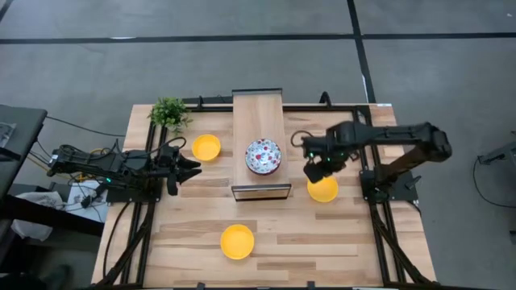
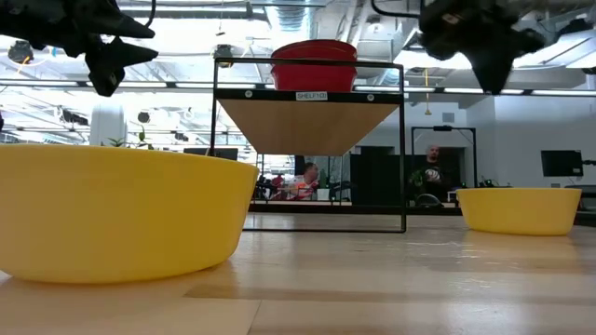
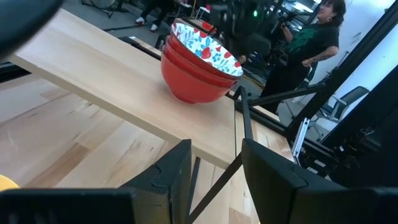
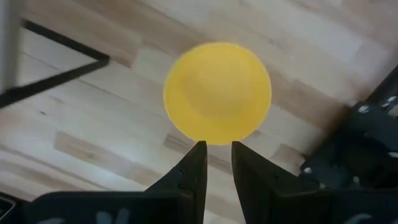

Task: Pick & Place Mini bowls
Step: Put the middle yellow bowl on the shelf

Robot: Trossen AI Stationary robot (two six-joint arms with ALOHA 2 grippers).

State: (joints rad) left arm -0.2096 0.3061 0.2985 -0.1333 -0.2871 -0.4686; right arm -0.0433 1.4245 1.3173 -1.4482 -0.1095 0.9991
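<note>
The right hand hangs over the wooden desk with its fingers a bit apart, gripping nothing; a plain yellow round mini bowl sits just below its fingertips. The left hand, fingers spread, hovers near another yellow mini bowl.

- Small white label on the front edge of the raised wooden shelf, centred under the stacked red bowls; apparently reads "SHELF" with further characters in brackets, too small to make out.
- No other legible text, brand or number anywhere.
</note>
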